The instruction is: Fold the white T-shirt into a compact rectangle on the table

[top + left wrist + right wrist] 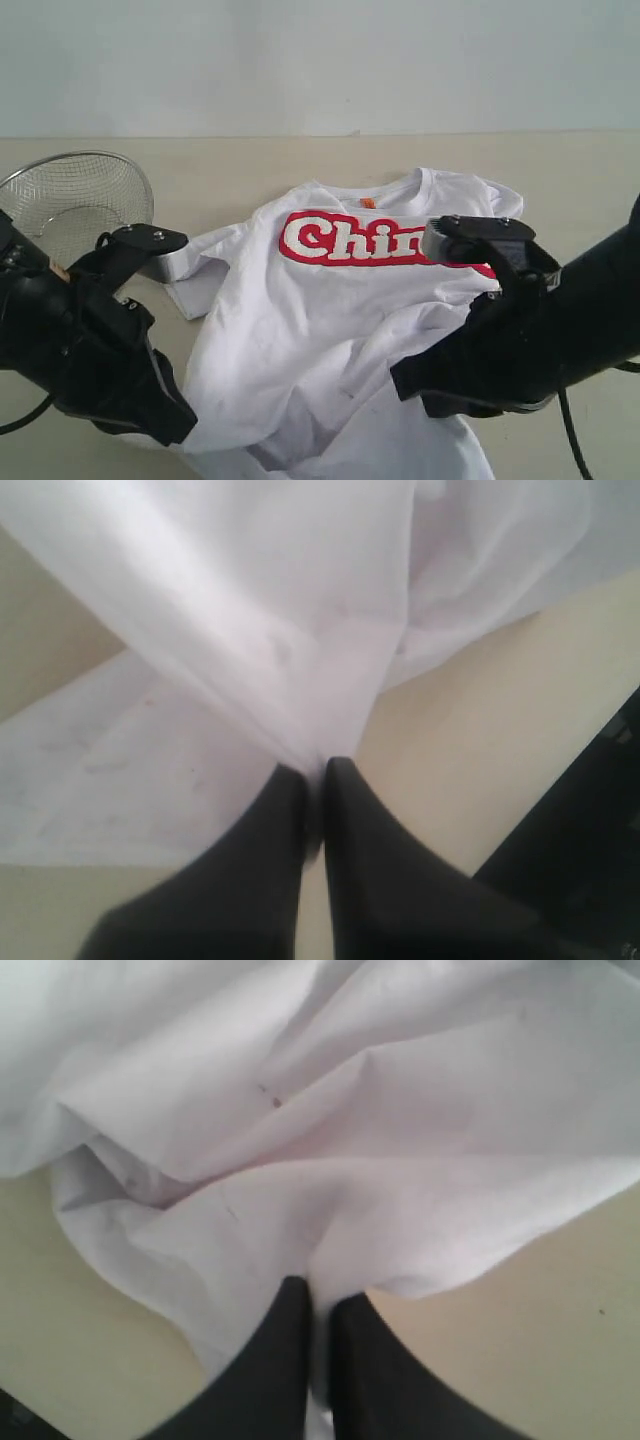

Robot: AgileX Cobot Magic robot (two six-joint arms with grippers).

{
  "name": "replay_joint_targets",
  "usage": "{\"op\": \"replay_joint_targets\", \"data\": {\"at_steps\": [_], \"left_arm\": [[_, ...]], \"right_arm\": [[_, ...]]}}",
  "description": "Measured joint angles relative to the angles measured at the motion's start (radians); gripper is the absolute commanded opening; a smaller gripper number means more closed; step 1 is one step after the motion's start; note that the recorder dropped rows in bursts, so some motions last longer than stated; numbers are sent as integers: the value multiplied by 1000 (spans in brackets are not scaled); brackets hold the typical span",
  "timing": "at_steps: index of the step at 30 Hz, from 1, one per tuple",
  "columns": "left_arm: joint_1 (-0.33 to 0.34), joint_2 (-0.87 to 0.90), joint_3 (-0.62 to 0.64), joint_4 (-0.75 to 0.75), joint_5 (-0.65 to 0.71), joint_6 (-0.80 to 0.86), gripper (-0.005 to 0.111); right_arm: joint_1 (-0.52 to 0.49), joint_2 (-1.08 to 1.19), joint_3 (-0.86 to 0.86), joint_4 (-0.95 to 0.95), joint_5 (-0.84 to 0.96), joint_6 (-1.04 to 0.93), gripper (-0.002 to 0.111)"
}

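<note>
The white T-shirt lies chest-up on the pale bench. Its collar and orange neck tag are at the far side, and the red lettering faces up. The near part is held off the surface. In the left wrist view the left jaws are pressed together on a pinch of thin white cloth that fans away from the black tips. In the right wrist view the right jaws are likewise clamped on a bunched fold of the shirt.

In the exterior view the left arm and right arm stand at the two near sides of the garment. The cloth between them hangs in slack creases rather than taut.

Gripping both sides at once looks meant to lay the hem down as one edge away from the collar, so the shirt lies flat. The collar end rests flat, and its own weight probably anchors it. I cannot tell exactly which spot of the hem each pair grips.

One sleeve spreads out toward a round wire-mesh basket, which stands near it and clear of the fold path. The other sleeve shows beyond the right arm, by the collar. With the sleeves not yet tucked, the folding seems at an early stage, and the slack middle may sag and wrinkle.
</note>
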Motion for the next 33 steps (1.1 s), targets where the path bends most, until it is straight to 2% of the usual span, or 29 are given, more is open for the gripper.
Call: {"op": "replay_joint_targets", "data": {"at_steps": [10, 17, 27, 33], "left_arm": [[0, 0, -48, 0, 30, -3, 5], [0, 0, -48, 15, 49, -33, 5], [0, 0, -48, 125, 56, -128, 5], [0, 0, -48, 203, 56, -185, 5]], "right_arm": [[0, -4, -12, -326, 200, 231, 0], [0, -4, -22, -391, 258, 250, 0], [0, -4, -22, -553, 326, 320, 0], [0, -4, -22, -562, 326, 329, 0]]}}
